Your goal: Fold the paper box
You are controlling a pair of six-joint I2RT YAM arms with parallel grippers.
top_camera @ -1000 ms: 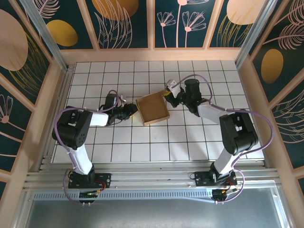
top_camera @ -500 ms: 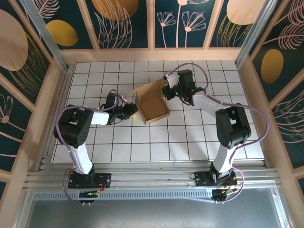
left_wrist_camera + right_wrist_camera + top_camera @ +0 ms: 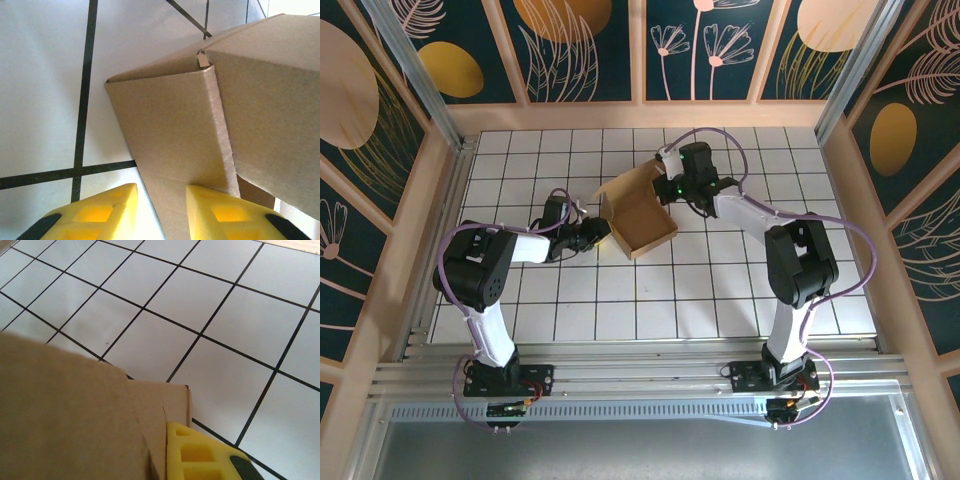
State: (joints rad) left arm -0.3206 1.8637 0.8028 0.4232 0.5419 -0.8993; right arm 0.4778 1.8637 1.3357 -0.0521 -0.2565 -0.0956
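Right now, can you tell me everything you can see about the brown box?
The paper box is plain brown cardboard, an open square tray with low walls, sitting on the white tiled table. Its far flap stands lifted, pinched by the right gripper. Its left wall sits between the fingers of the left gripper.

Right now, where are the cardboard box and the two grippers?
paper box (image 3: 642, 225), top view, inside floor.
left gripper (image 3: 601, 233), top view, between its fingertips.
right gripper (image 3: 666, 188), top view, between its fingertips.

White tiled table (image 3: 720, 300), dark floral walls (image 3: 590, 50)
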